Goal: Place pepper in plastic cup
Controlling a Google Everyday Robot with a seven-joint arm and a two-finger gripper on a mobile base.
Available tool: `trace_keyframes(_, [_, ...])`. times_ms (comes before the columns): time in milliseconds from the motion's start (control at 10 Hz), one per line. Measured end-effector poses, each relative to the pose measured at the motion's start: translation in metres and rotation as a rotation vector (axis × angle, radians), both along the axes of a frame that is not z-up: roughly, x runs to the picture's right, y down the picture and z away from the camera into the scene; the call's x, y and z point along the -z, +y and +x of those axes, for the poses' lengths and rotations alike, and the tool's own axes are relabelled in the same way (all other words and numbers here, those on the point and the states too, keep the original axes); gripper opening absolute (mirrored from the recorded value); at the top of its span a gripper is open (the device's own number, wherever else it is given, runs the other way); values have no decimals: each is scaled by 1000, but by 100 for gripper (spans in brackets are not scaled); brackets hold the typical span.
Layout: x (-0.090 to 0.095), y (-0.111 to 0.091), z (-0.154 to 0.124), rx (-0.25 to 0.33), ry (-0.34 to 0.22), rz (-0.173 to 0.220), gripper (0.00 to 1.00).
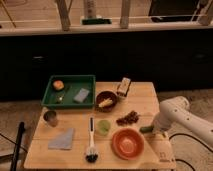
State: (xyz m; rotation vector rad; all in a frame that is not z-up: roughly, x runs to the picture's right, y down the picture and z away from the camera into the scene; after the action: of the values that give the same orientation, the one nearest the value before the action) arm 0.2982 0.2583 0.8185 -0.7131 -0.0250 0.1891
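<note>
The pepper (146, 129) shows as a short green piece on the wooden table (145, 97), just right of the orange bowl (128, 143). My gripper (154, 127) is at the end of the white arm (175, 116), coming in from the right and right at the pepper; part of the pepper is hidden by it. The pale lime-green plastic cup (103, 126) stands upright near the table's middle, left of the orange bowl and apart from the gripper.
A reddish-brown cluster (128, 118) lies between cup and arm. A dark brown bowl (106, 99), a small box (123, 86) and a green tray (70, 91) stand at the back. A metal cup (50, 118), blue cloth (62, 139) and brush (91, 145) are at the left front.
</note>
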Motion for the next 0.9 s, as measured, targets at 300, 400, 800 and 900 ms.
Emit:
trace_keyframes(300, [1, 0, 1, 2, -1, -3, 0])
trace_keyframes(400, [6, -8, 3, 6, -5, 7, 0])
trace_keyframes(800, [29, -38, 11, 9, -31, 54, 0])
trace_keyframes(900, [32, -43, 11, 13, -41, 65, 0])
